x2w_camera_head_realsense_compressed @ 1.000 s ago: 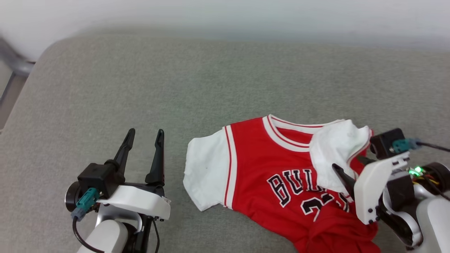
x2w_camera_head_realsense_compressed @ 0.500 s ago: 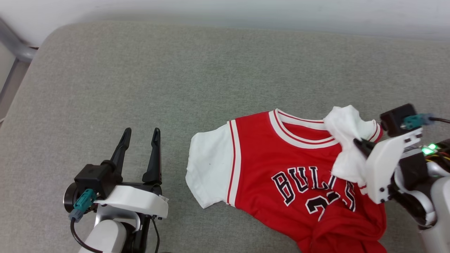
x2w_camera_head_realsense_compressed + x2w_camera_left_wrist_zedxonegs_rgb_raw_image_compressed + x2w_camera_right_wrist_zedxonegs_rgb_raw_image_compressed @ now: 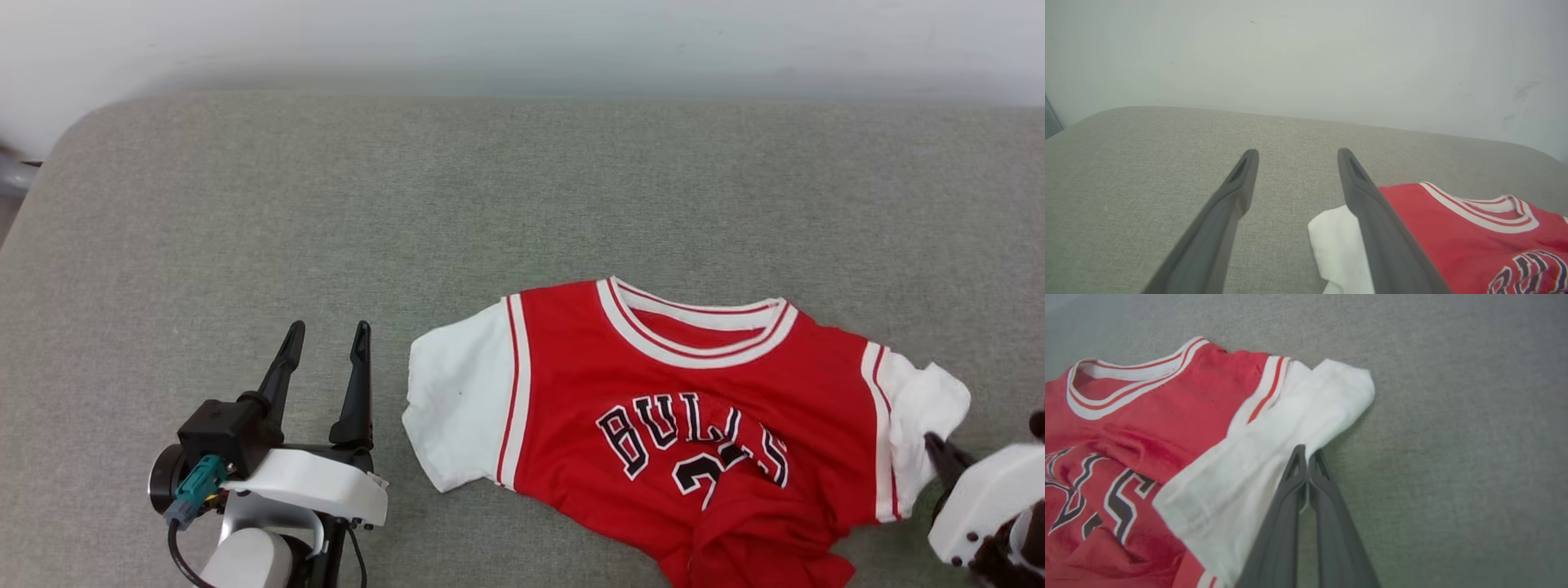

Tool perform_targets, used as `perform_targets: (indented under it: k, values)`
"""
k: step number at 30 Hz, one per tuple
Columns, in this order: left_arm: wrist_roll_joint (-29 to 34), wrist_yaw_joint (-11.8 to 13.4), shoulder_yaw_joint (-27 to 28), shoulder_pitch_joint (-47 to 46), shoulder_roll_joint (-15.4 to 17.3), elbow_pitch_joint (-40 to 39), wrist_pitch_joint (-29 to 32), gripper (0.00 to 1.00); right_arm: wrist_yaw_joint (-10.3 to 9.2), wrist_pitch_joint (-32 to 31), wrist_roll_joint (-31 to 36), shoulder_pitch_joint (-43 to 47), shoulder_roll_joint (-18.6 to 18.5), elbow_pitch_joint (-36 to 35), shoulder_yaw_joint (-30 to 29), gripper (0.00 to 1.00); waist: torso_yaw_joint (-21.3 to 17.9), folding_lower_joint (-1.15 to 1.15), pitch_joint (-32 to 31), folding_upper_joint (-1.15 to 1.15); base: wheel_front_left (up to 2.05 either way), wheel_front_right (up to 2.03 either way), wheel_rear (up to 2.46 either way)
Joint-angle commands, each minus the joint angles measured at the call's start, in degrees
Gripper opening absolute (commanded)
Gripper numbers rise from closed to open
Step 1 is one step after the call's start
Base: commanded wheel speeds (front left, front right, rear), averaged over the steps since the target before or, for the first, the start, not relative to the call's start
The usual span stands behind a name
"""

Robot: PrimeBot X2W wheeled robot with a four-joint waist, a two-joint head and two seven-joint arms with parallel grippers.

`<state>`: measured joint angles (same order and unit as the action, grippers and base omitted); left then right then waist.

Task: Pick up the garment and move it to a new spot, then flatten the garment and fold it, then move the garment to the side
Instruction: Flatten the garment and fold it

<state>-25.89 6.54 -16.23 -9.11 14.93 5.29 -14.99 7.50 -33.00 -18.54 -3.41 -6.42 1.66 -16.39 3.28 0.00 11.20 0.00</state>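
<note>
Two grippers sit low in the head view: left gripper (image 3: 326, 328) at lower left, fingers spread wide with nothing between them, tips just beside the garment (image 3: 694, 384) and apart from it; right gripper (image 3: 1305, 454) at lower right, fingers pressed together on the edge of one white sleeve (image 3: 1290, 416). Front up, the garment lies lower centre to right of frame on the grey cushion (image 3: 367, 188), hem bunched at the bottom edge. Pale wall (image 3: 522, 41) runs across the top.
</note>
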Motion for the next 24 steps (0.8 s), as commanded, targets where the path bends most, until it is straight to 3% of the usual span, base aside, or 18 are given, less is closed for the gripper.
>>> perform_targets:
  k: [1, 2, 3, 4, 10, 17, 24]
  values:
    - [0.0, -0.1, 0.0, 0.5, 0.1, 0.2, -0.2, 1.00, -0.02, 1.3, -0.6, 0.4, 0.7, 1.0, -0.4, 0.09, -0.3, 0.00, 0.0, 0.00, 0.00, 0.00, 0.00]
    - [-0.1, -0.2, 0.0, 0.5, 0.2, 0.3, -0.1, 1.00, -0.02, 2.5, -0.8, 0.6, 1.0, 2.4, -1.0, 0.33, -0.4, 0.00, 0.0, 0.00, 0.00, 0.00, 0.00]
    - [-0.2, -0.2, 0.0, 0.5, 0.3, 0.5, -0.1, 1.00, -0.02, 3.4, -1.2, 0.7, 1.2, 3.9, -1.3, 0.87, -0.6, 0.00, -0.1, 0.00, 0.00, 0.00, 0.00]
    - [-0.2, -0.3, 0.0, 0.5, 0.4, 0.6, -0.1, 1.00, -0.02, 4.8, -1.5, 0.4, 1.5, 4.9, -1.5, 1.00, -0.7, 0.00, -0.2, 0.00, 0.00, 0.00, 0.00]
    - [-0.5, -0.2, -0.4, 1.0, 0.7, 1.2, 0.3, 1.00, -0.02, 13.8, -0.6, -0.8, 2.2, 8.4, -1.4, 1.00, -1.1, 0.00, -1.4, 0.00, 0.00, 0.00, 0.00]
    - [-1.1, 0.5, -0.3, 2.8, 1.0, 1.5, 1.0, 1.00, -0.02, 26.7, 5.8, -0.4, 3.0, 5.7, -0.7, 1.00, -1.7, 0.00, -4.1, 0.00, 0.00, 0.00, 0.00]
    - [-2.0, 1.0, 0.2, 3.9, 1.7, 1.9, 2.1, 1.00, -0.02, 32.3, 8.8, 1.6, 3.5, 0.9, 3.3, 1.00, -2.1, 0.00, -6.7, 0.00, 0.00, 0.00, 0.00]
